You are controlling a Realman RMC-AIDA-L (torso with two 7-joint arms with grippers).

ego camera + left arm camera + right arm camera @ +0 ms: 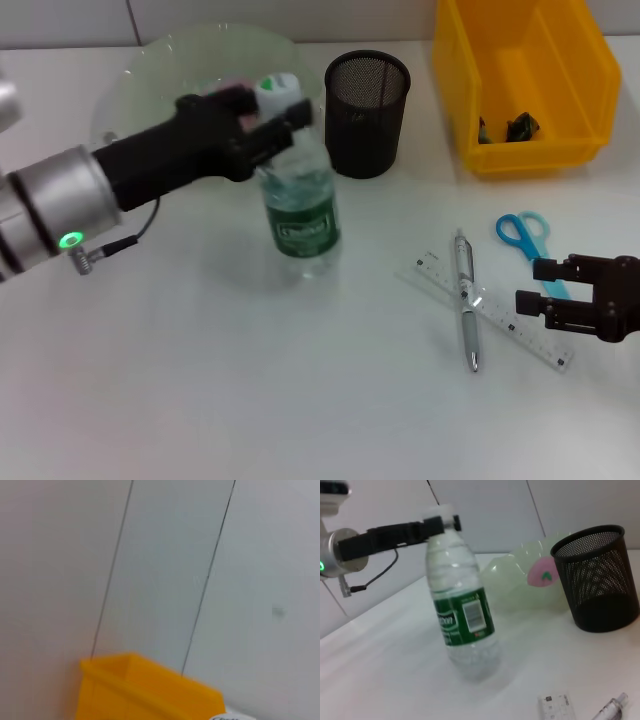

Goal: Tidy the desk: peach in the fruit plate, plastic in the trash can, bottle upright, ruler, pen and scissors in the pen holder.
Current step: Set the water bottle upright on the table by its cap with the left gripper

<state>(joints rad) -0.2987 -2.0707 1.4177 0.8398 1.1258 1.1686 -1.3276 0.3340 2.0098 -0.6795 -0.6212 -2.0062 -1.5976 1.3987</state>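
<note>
Head view shows our left gripper [275, 125] fingertips at bottle [299, 205] neck; we see it clamped at cap. Bottle stands upright, long axis vertical, just beside mesh pen holder [367, 115], which looks empty. Yellow bin [530, 85] beyond holder: dark scraps inside. Glass plate [160, 70] behind bottle: peach [542, 575] in it. Past holder, toward us: ruler [495, 312] and pen [466, 312] crossed, scissors [525, 240] partly behind our right gripper [545, 285], jaws apart, holding nothing.

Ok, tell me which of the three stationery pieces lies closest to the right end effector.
The scissors, blue-handled: they reach right beside the right end effector, while the pen and ruler lie crossed farther left.
</note>
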